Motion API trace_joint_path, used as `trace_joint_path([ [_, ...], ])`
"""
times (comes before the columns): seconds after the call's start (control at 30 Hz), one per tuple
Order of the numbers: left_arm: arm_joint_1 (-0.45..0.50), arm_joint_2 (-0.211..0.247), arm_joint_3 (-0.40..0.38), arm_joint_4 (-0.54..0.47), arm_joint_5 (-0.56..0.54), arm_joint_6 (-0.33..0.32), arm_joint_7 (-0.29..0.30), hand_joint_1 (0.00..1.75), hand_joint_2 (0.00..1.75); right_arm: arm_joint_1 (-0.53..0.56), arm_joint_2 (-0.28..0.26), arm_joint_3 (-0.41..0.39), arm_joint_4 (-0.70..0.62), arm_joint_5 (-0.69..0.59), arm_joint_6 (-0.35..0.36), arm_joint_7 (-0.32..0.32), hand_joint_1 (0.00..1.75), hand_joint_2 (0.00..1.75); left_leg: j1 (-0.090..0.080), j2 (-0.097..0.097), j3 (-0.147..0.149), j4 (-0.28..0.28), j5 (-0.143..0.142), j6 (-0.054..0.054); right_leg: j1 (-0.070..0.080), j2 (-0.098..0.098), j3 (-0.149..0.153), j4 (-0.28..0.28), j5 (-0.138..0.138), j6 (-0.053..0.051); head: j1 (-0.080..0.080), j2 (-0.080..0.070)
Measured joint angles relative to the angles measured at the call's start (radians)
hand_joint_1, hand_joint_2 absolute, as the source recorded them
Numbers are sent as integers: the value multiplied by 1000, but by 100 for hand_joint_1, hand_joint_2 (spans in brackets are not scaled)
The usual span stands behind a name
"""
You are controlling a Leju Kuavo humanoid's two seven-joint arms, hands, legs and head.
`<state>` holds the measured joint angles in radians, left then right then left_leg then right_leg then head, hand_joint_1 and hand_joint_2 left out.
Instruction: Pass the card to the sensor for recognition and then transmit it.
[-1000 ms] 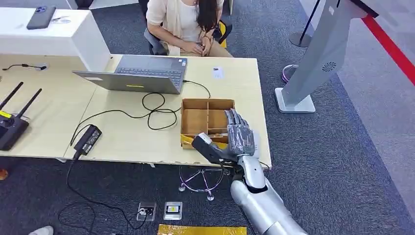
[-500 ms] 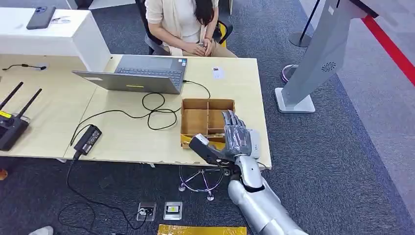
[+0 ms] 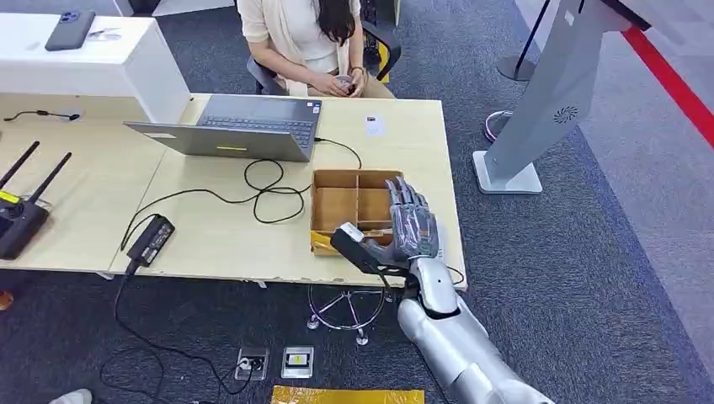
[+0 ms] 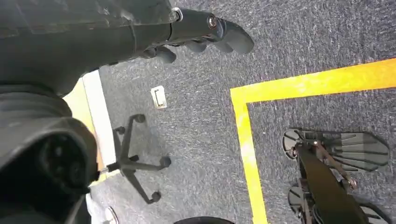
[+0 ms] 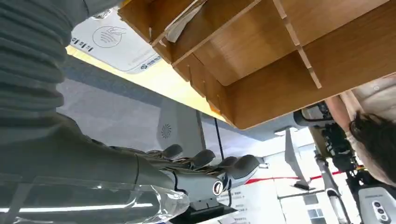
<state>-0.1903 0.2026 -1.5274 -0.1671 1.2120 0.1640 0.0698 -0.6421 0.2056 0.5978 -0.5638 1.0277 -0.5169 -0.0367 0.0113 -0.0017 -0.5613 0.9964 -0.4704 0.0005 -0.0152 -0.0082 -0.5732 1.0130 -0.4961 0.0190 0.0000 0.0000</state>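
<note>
The right hand (image 3: 408, 229), fingers spread and holding nothing, hovers over the wooden box (image 3: 354, 199). The card (image 5: 114, 44) reader lies just beside the box on the tabletop (image 3: 219, 227). A laptop (image 3: 236, 126) sits beyond.

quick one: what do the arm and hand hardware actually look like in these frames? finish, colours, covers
Right arm: smooth silver shell, rounded segments. Right hand: grey, with a thick dark thumb and segmented grey fingers. In the right wrist view it has a grey ribbed cover, a clear glossy panel and a small round red-ringed fitting. Left hand: dark grey, rounded fingertips, similar round fitting.
</note>
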Motion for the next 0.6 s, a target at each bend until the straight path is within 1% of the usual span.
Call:
trace_joint_path([
  [0.07, 1, 2, 0, 0, 14, -5, -5, 0, 0, -6, -2, 0, 10, -14, 0, -15, 0, 175, 0, 0, 0, 0, 0, 0, 0, 0, 0, 0, 0, 0, 0, 0],
  [0.2, 1, 6, 0, 0, 17, -6, -11, 0, 0, -9, -5, 0, 23, -29, 2, -24, 0, 175, 0, 0, 0, 0, 0, 0, 0, 0, 0, 0, 0, 0, 0, 0],
  [0.6, 0, 8, 0, 0, -3, -10, -14, 0, 0, -6, -8, 0, 54, -44, 6, -23, 0, 175, 0, 0, 0, 0, 0, 0, 0, 0, 0, 0, 0, 0, 0, 0],
])
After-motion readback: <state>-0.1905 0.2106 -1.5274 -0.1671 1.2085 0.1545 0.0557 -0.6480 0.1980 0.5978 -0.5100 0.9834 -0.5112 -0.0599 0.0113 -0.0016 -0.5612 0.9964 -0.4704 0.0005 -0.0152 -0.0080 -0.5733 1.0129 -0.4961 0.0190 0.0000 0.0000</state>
